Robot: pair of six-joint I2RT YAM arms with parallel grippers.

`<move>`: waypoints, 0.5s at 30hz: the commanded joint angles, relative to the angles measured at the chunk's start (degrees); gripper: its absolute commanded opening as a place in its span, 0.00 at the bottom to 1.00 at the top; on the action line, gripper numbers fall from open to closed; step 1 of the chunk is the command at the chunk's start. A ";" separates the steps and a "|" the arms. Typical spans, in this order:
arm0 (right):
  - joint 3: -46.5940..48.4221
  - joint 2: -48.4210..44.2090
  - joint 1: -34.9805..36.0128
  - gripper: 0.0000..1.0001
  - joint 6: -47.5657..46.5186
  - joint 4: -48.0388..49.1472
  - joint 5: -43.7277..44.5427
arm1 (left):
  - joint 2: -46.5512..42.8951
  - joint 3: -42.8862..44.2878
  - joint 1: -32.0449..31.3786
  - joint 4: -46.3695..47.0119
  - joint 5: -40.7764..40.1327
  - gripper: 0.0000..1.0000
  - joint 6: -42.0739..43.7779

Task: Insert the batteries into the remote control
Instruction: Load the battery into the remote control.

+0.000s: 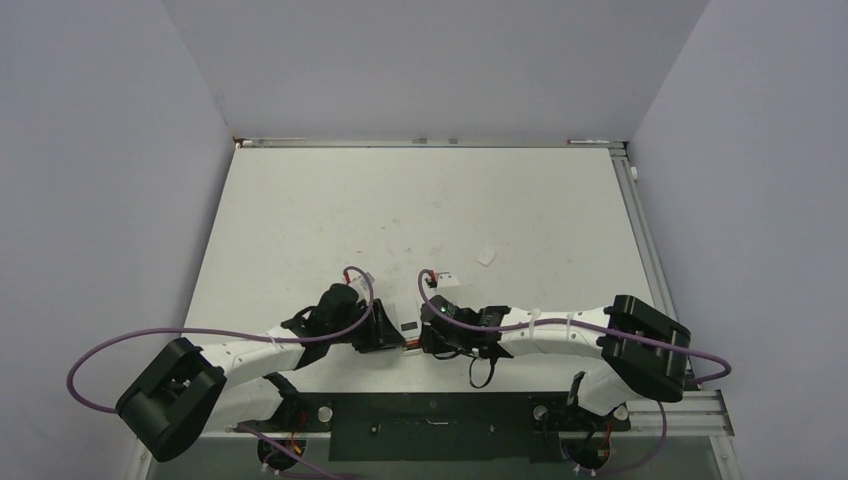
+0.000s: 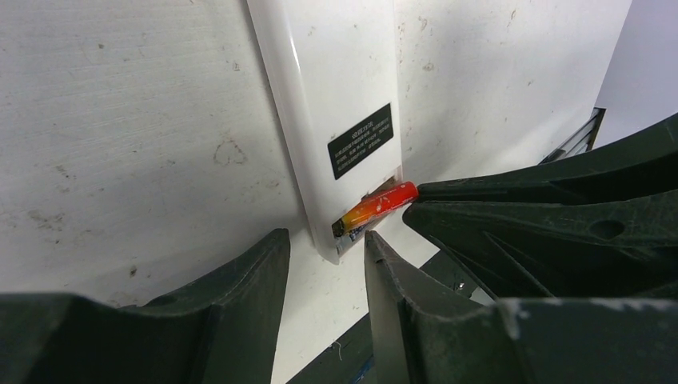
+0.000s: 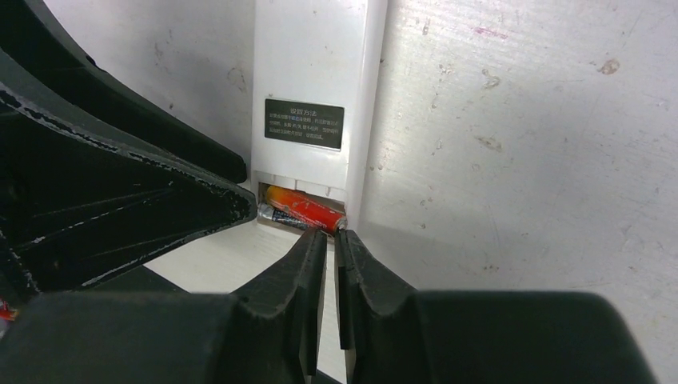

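Right jaws nearly shut beside battery (image 3: pixel 304 210) lying tilted across remote control (image 3: pixel 316 80)'s open end; left jaws part-open.

Battery (image 3: pixel 304 210) askew in remote (image 3: pixel 313 72)

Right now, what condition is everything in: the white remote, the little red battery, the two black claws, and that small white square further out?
White rectangular remote control: lying back face up, battery compartment uncovered.
Slim red battery: tilted in the compartment, not seated flat.
Left gripper: partly open, straddling the remote's end.
Right gripper: shut, its tips at the battery's end.
Small flat white square piece: lying loose on the table, apart from the remote.
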 commanded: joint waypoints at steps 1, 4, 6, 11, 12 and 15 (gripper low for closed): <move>2.51 0.54 0.57 0.12 -0.90 1.10 0.84 | 1.33 0.04 0.17 0.18 0.57 0.37 0.71; 2.71 0.34 0.79 0.11 -1.02 0.41 1.33 | 1.44 0.05 0.18 0.29 0.67 0.37 0.71; 2.82 0.14 0.83 0.12 -1.07 0.03 1.70 | 1.65 0.05 0.17 0.42 0.64 0.37 0.71; 3.91 -0.14 1.44 0.15 -1.53 -1.46 3.22 | 2.55 -0.03 0.09 1.44 0.97 0.33 0.71; 4.17 -0.12 1.52 0.16 -1.59 -1.62 3.42 | 2.86 -0.04 0.11 1.63 0.89 0.30 0.77; 4.63 0.03 1.72 0.17 -1.79 -1.93 3.73 | 4.01 0.23 0.09 1.94 0.72 0.28 0.80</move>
